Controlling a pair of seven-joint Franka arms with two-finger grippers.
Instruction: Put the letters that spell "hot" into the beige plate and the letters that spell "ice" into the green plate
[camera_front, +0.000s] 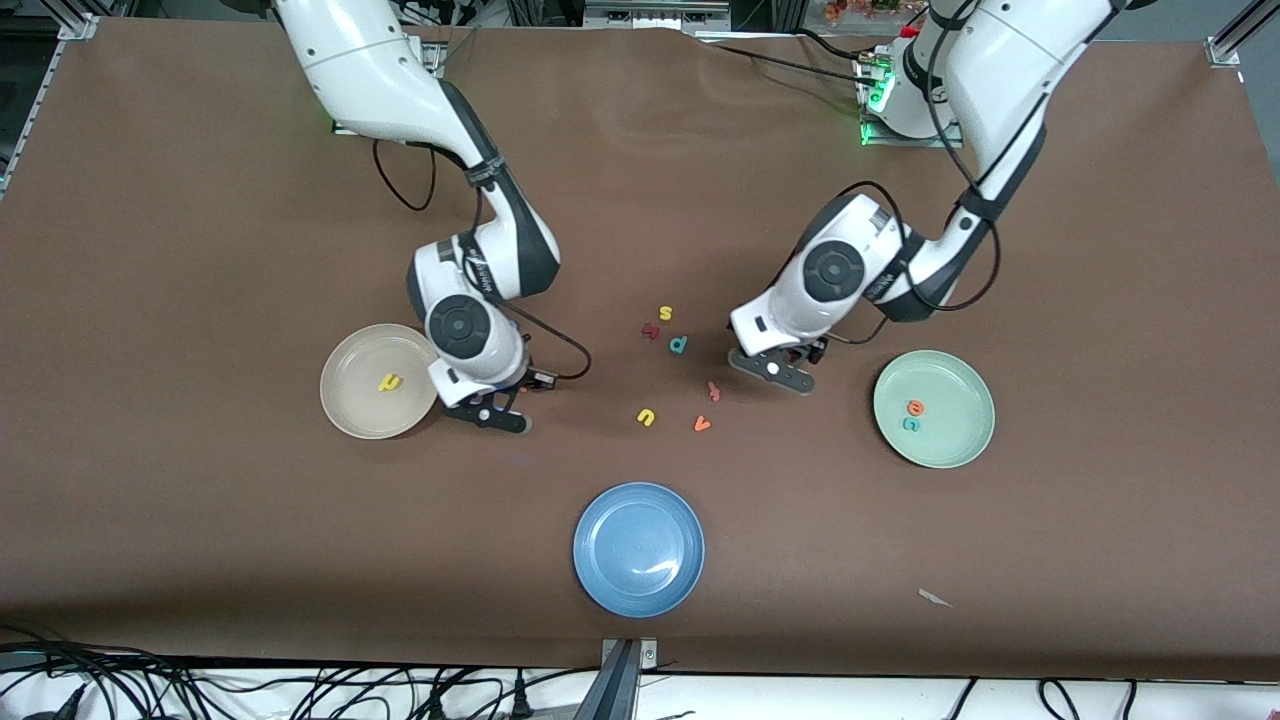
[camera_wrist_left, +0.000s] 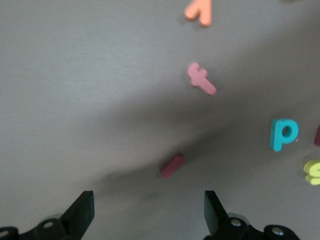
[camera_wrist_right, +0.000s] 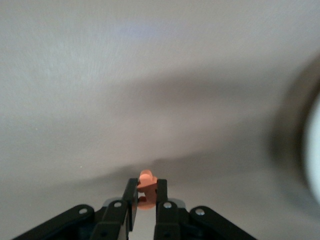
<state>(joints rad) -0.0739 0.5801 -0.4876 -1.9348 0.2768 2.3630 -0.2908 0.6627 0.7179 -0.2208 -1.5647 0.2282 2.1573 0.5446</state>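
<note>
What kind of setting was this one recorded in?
Most likely a robotics lab bench: two arms bolted at the edge of a brown-covered table, loose cables along its near edge, and staged props, three plastic plates such as the blue plate and scattered foam letters.

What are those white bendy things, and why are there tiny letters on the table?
They are two robot arms. One picture looks down from high up; the other two come from cameras on the wrists. The right hand is shut on a small orange letter beside the beige plate, which has a yellow letter in it. The left hand is open over a dark red bar on the brown table. The green plate holds an orange letter and a teal letter. The blue plate sits nearest the front camera.
</note>
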